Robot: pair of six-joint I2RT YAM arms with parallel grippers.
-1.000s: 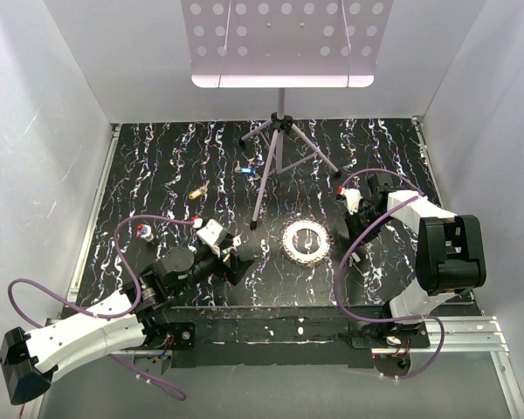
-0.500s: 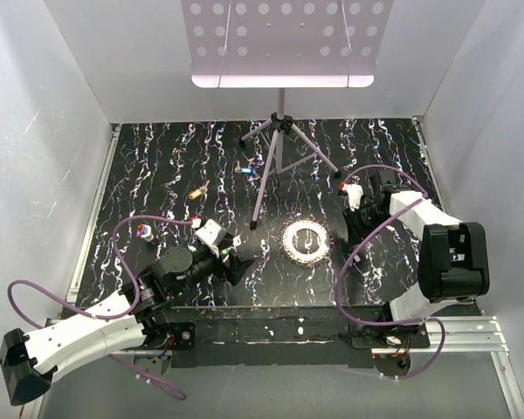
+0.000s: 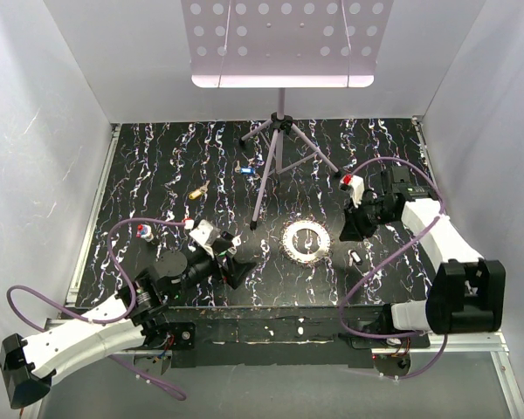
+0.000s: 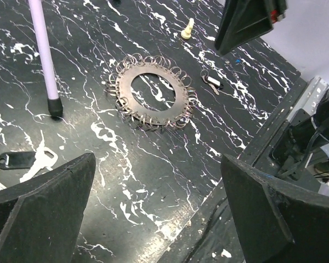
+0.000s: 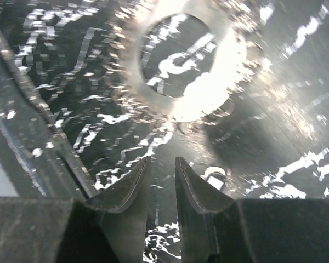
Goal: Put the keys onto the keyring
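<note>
As left gripper [image 4: 159, 175] stands wide apart and right gripper [image 5: 162, 175] narrowly parted, both empty, pickup appears pending: next, grasp black-headed silver key [image 4: 212, 82] near toothed silvery-grey keyring [image 4: 153, 90].

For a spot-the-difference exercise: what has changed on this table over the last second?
The right arm swung its elbow toward the near edge; the right fingers parted a little, empty. The left fingers spread wider. Keyring, far keys and tripod stayed put.

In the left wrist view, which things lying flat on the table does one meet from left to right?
black-headed key → keyring → small dark-headed key
</note>
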